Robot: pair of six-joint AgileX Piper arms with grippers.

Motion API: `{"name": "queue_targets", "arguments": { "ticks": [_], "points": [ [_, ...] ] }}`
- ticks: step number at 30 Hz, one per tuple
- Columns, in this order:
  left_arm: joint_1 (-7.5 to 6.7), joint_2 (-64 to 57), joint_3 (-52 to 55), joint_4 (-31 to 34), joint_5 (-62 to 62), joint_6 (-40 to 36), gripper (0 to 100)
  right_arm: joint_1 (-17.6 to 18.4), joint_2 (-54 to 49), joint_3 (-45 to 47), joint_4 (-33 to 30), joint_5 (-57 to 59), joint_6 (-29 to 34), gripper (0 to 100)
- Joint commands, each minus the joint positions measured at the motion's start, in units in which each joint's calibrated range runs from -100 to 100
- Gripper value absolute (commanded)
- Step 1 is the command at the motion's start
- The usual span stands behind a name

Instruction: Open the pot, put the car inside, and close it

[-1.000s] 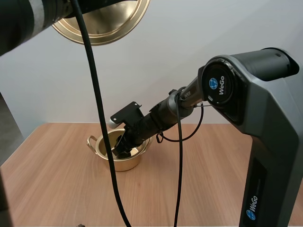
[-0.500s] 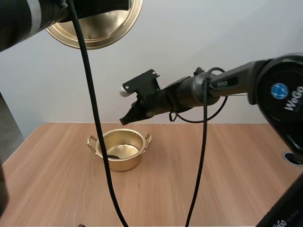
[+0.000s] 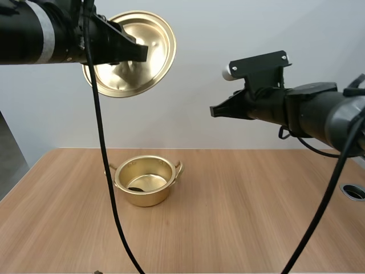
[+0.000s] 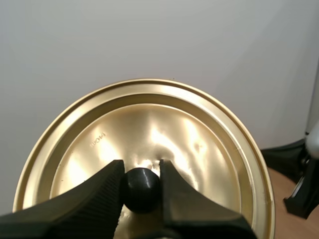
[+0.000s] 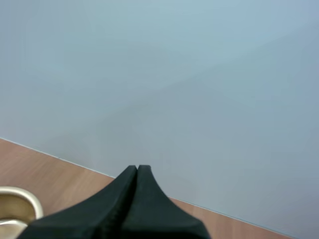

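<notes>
The gold pot [image 3: 147,181] stands uncovered on the wooden table [image 3: 239,217], and a small dark car [image 3: 136,188] lies on its bottom. High above it at the left, my left gripper [image 3: 140,52] holds the gold lid [image 3: 130,54] tilted, its top side facing the camera. From the wrist, my left gripper [image 4: 141,174] is shut on the lid's black knob [image 4: 142,189] over the lid [image 4: 199,149]. My right gripper [image 3: 214,111] hangs shut and empty high at the right, well above the table. Its fingers [image 5: 135,172] lie together, with the pot's rim [image 5: 17,199] nearby.
A round hole [image 3: 353,191] is set into the table at its right edge. My right arm's tip [image 4: 304,189] shows beside the lid in the left wrist view.
My right gripper left the pot, shut and rose away to the right, with the car left in the pot. The lid in my left gripper came down a little.
</notes>
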Motion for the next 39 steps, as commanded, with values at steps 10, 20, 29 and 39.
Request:
{"name": "queue_targets", "arguments": {
  "ticks": [10, 20, 29, 39],
  "points": [
    [-15.81, 25.82, 0.01, 31.36, -18.01, -4.26, 0, -6.63, -17.42, 9.51, -0.01, -0.07, -0.01, 0],
    [-22.18, 40.89, -1.09, 47.04, -18.97, -15.79, 0, -6.96, -17.42, 10.11, -0.40, -0.07, -0.01, 0],
    [-22.04, 42.59, -1.25, 47.16, -21.80, -15.60, 0, -6.96, -15.79, 10.11, -0.52, -0.07, -0.30, 0],
    [-21.97, 45.92, -0.89, 47.16, -21.12, -16.36, 0, -6.96, -15.54, 10.11, -0.63, -0.07, -0.30, 0]
  ]
}}
